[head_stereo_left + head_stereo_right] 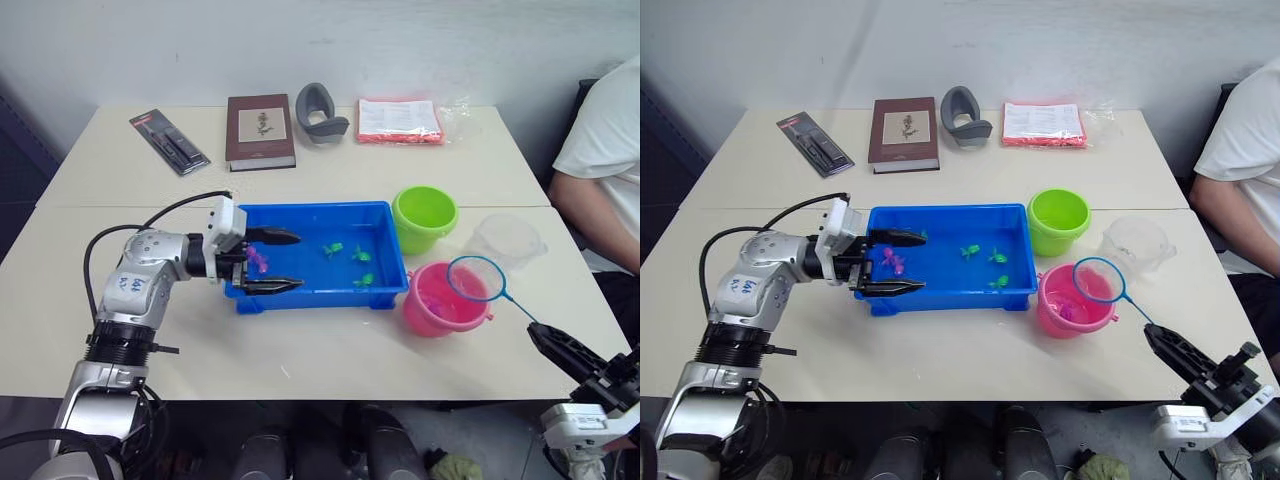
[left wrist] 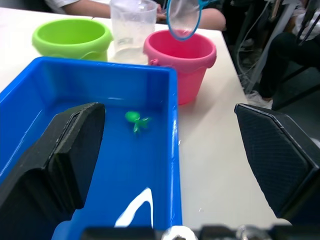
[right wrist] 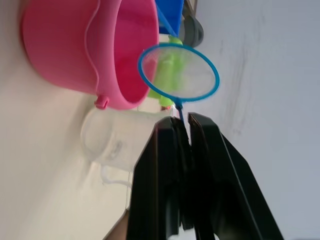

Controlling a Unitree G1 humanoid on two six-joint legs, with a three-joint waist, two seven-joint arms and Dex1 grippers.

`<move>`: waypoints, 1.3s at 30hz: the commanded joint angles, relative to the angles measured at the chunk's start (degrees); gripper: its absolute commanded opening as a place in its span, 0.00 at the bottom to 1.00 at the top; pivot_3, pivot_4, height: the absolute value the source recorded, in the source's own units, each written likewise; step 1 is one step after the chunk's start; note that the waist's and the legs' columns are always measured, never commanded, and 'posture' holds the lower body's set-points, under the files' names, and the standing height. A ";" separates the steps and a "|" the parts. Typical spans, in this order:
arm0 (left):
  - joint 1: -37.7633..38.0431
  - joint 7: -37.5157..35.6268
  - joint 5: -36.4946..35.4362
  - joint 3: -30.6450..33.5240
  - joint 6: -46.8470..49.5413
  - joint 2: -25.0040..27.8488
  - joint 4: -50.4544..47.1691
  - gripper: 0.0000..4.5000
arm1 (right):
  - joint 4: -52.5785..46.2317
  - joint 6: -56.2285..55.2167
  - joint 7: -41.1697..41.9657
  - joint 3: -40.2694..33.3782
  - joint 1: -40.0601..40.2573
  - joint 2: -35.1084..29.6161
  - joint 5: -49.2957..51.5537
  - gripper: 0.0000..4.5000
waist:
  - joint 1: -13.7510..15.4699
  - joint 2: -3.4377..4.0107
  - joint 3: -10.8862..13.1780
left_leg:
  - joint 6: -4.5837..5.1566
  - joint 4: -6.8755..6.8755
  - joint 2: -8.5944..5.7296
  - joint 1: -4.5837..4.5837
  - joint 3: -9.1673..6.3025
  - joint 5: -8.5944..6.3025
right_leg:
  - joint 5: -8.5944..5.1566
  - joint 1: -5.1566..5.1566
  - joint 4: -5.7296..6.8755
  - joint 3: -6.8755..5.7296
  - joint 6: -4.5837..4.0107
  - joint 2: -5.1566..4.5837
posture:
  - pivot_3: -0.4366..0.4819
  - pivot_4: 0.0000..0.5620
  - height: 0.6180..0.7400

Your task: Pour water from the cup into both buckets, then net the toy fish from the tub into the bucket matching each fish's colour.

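Observation:
The blue tub (image 1: 310, 209) sits mid-table with three green toy fish (image 1: 361, 255) in its right half and a pink toy fish (image 1: 257, 262) at its left end. My left gripper (image 1: 285, 261) is open at that left end, one finger above the tub and the other outside its near wall (image 2: 172, 150). My right gripper (image 1: 540, 335) is shut on the handle of a small blue net (image 1: 476, 279), whose hoop hangs over the pink bucket (image 1: 436, 306). The green bucket (image 1: 424, 218) stands behind it. The clear cup (image 1: 505, 240) stands upright to their right. I can make out water in the tub.
At the back of the table lie a brown book (image 1: 260, 130), a grey curved object (image 1: 320, 112), a red-edged packet (image 1: 398, 120) and a black packaged tool (image 1: 168, 140). A person in a white shirt (image 1: 605, 160) sits at the right edge.

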 commanded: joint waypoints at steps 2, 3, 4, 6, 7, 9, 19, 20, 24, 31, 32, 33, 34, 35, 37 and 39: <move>0.87 -1.22 0.77 4.68 -4.11 4.54 6.71 0.99 | -11.40 15.75 9.98 9.32 -4.71 -5.33 24.52 0.00 | -0.53 -0.01 0.00 | 0.00 -0.05 0.07 0.09 -0.02 0.00 | -0.04 0.03 0.05 -0.03 -0.07 0.03 | 0.48 0.27 1.00; 0.76 -1.67 1.18 5.00 -4.97 5.59 8.23 0.99 | -13.92 19.65 13.20 12.74 -6.41 -7.49 29.90 0.00 | -0.54 -0.01 0.00 | 0.00 -0.05 0.07 0.11 -0.04 0.00 | -0.05 0.03 0.06 -0.06 -0.08 0.03 | 0.48 0.27 1.00; 0.57 -1.73 1.15 5.49 -5.23 6.39 8.91 0.99 | -15.98 23.75 16.07 15.72 -8.17 -9.38 35.00 0.00 | -0.47 -0.02 0.00 | 0.00 -0.05 0.07 0.11 -0.04 0.00 | -0.05 0.03 0.07 -0.06 -0.08 0.03 | 0.48 0.27 1.00; 0.32 -0.60 0.88 6.84 -4.83 8.00 8.47 0.99 | -18.53 34.91 18.84 20.97 -14.19 -11.36 45.21 0.00 | -0.11 -0.08 0.04 | 0.08 -0.06 0.08 0.10 -0.08 -0.05 | -0.05 0.03 0.05 -0.10 -0.09 0.03 | 0.48 0.27 1.00; 0.69 0.09 0.76 7.74 -4.50 9.02 7.64 0.99 | -19.20 40.75 19.20 23.52 -17.82 -11.63 49.17 0.00 | 0.18 -0.19 0.06 | 0.11 -0.06 0.09 0.07 -0.09 -0.06 | -0.05 0.02 0.03 -0.12 -0.09 0.03 | 0.48 0.27 1.00; 1.57 1.02 0.37 9.05 -3.88 10.33 6.18 0.99 | -20.14 47.76 20.81 26.72 -22.74 -11.44 53.81 0.00 | 0.46 -0.29 0.11 | 0.10 -0.04 0.10 0.02 -0.09 -0.06 | -0.04 0.00 0.02 -0.14 -0.11 0.00 | 0.48 0.27 1.00; 9.03 4.90 -0.78 12.75 0.38 13.31 -2.65 0.99 | -10.06 80.22 25.35 50.69 -57.81 -2.34 51.37 0.00 | 0.70 -0.34 0.08 | 0.22 0.09 0.06 -0.31 -0.15 -0.19 | -0.04 -0.18 -0.08 -0.34 -0.11 -0.18 | 0.48 0.27 1.00; 9.67 5.23 -0.78 13.18 0.89 13.74 -3.24 0.99 | -8.99 80.87 25.25 51.15 -59.70 -0.82 51.07 0.00 | 0.69 -0.34 0.07 | 0.23 0.13 0.05 -0.48 -0.20 -0.20 | -0.03 -0.28 -0.08 -0.40 -0.11 -0.20 | 0.48 0.27 1.00; 14.14 6.17 -0.95 15.86 2.36 16.04 -5.10 0.99 | -1.74 82.64 29.01 58.16 -69.27 3.41 43.91 0.00 | -0.13 -0.32 0.09 | 0.28 0.33 0.05 -0.84 -0.04 -0.23 | 0.01 -0.64 0.14 -0.37 -0.05 -0.18 | 0.48 0.27 1.00; 15.81 7.12 -1.33 16.17 4.58 16.74 -8.82 0.99 | 6.51 81.82 31.64 65.05 -76.91 9.36 33.33 0.00 | 0.20 -0.35 0.08 | 0.27 0.34 0.05 -0.88 -0.08 -0.23 | 0.01 -0.67 0.13 -0.44 -0.05 -0.17 | 0.48 0.27 1.00; 15.85 7.20 -1.25 16.27 4.69 16.85 -8.97 0.99 | 7.14 81.62 31.93 65.44 -77.44 9.68 32.14 0.00 | 0.26 -0.34 0.08 | 0.28 0.34 0.05 -0.89 -0.08 -0.24 | 0.01 -0.67 0.13 -0.44 -0.05 -0.18 | 0.48 0.27 1.00; 15.89 7.26 -1.20 16.34 4.78 16.92 -9.07 0.99 | 7.55 81.45 32.28 65.54 -77.68 9.96 31.22 0.00 | 0.26 -0.34 0.08 | 0.28 0.34 0.04 -0.89 -0.08 -0.24 | 0.01 -0.67 0.13 -0.44 -0.05 -0.18 | 0.48 0.27 1.00; 16.02 7.25 -1.22 16.61 4.89 17.17 -9.06 0.99 | 8.05 80.79 32.89 65.98 -78.14 10.01 30.01 0.00 | 0.28 -0.34 0.08 | 0.28 0.34 0.04 -0.89 -0.08 -0.24 | 0.01 -0.67 0.13 -0.44 -0.05 -0.18 | 0.48 0.27 1.00; 16.33 7.01 -1.17 17.15 4.85 17.74 -8.70 0.99 | 9.24 80.27 33.59 66.95 -79.69 10.49 28.36 0.00 | 0.24 -0.34 0.08 | 0.28 0.34 0.04 -0.89 -0.09 -0.24 | 0.01 -0.67 0.13 -0.45 -0.05 -0.18 | 0.48 0.27 1.00; 16.77 7.22 -1.68 18.64 5.78 18.76 -8.13 0.99 | 11.08 80.56 34.59 68.62 -82.80 11.69 25.29 0.00 | -0.04 -0.34 0.08 | 0.28 0.34 0.04 -0.89 -0.07 -0.24 | 0.01 -0.68 0.13 -0.44 -0.05 -0.18 | 0.48 0.27 1.00; 16.99 7.39 -2.07 19.16 6.41 19.14 -8.04 0.99 | 11.53 81.48 35.63 69.07 -83.58 12.29 23.93 0.00 | -0.41 -0.34 0.07 | 0.26 0.33 0.04 -0.92 -0.04 -0.24 | 0.01 -0.78 0.17 -0.40 -0.05 -0.17 | 0.48 0.27 1.00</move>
